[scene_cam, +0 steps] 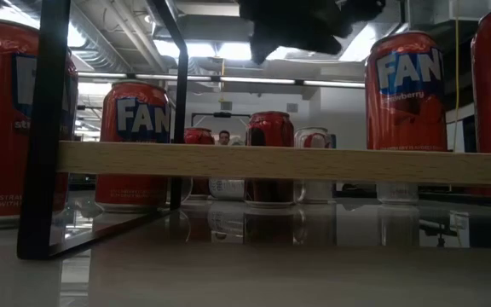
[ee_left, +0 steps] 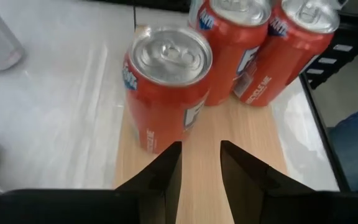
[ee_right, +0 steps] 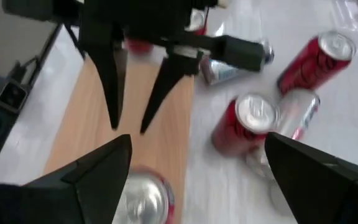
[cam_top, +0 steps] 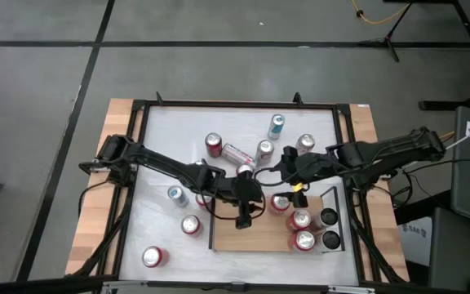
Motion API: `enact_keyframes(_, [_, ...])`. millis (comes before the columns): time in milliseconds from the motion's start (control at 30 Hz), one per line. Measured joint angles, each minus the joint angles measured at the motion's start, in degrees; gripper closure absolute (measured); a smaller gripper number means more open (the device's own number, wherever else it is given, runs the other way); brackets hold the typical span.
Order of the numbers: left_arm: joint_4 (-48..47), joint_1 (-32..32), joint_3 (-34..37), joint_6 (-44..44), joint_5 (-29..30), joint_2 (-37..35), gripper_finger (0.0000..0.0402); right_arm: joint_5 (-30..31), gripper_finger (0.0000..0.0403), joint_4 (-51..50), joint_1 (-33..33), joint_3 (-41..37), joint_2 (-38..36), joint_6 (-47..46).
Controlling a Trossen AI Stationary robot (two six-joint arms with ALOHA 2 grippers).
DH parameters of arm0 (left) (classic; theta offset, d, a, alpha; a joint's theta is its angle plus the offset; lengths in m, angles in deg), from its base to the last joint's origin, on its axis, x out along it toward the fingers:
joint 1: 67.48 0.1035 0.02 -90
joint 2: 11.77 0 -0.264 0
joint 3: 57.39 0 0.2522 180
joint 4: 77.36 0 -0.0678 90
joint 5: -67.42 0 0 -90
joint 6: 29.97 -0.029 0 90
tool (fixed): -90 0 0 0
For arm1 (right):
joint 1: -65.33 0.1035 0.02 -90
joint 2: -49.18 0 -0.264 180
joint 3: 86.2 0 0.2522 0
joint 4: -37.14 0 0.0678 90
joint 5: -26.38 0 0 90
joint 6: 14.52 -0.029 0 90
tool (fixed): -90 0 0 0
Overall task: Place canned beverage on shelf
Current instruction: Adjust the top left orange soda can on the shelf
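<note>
Pincer of the left arm (cam_top: 245, 215): open, empty, hanging over the left half of the shelf (cam_top: 255, 237), fingers pointed along the board toward the red Fanta can (ee_left: 166, 87) at the shelf's far edge. Pincer of the right arm (ee_right: 197, 149): spread wide, gripping nothing, poised directly above that same can, with the left fingers just beyond it. Seems a release or regrip moment, the can already upright on the wood but sitting right at the board's edge. Two more red cans (cam_top: 303, 229) close behind it toward the right end of the shelf, two dark cans (cam_top: 330, 228) by the right rail. To finish cleanly: lift the right pincer straight up until both fingers clear the can's rim, with no sideways drift, since a nudge could tip it off the edge or into its neighbours. Draw the left pincer back along the bare wood, not across it, to avoid the right fingers. For the next pick, judge the red can (cam_top: 190, 224) on the tabletop just off the shelf's left end as the easiest; leave the lying can (cam_top: 236, 153) near the tabletop's far edge for later.
</note>
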Motion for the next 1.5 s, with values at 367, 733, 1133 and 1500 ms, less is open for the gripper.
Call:
enact_keyframes(367, [-11.4,-0.8,0.0,1.8,0.4,-6.9,0.0302,-0.1,0.0043,3.3,0.0,-0.1,7.4,-0.2])
enact_keyframes(733, [-12.9,-2.2,0.0,1.9,2.9,-8.5,0.0302,-2.3,0.0043,0.9,0.1,0.0,10.3,-1.6])
enact_keyframes(1133, [-12.7,-2.2,0.0,2.0,3.0,-8.5,0.0302,-3.5,0.0043,-6.2,0.1,0.2,10.0,-3.8])
enact_keyframes(1500, [-12.6,-2.2,0.0,1.9,3.0,-8.5,0.0302,-6.0,0.0043,-11.8,0.1,-0.2,5.9,-4.1])
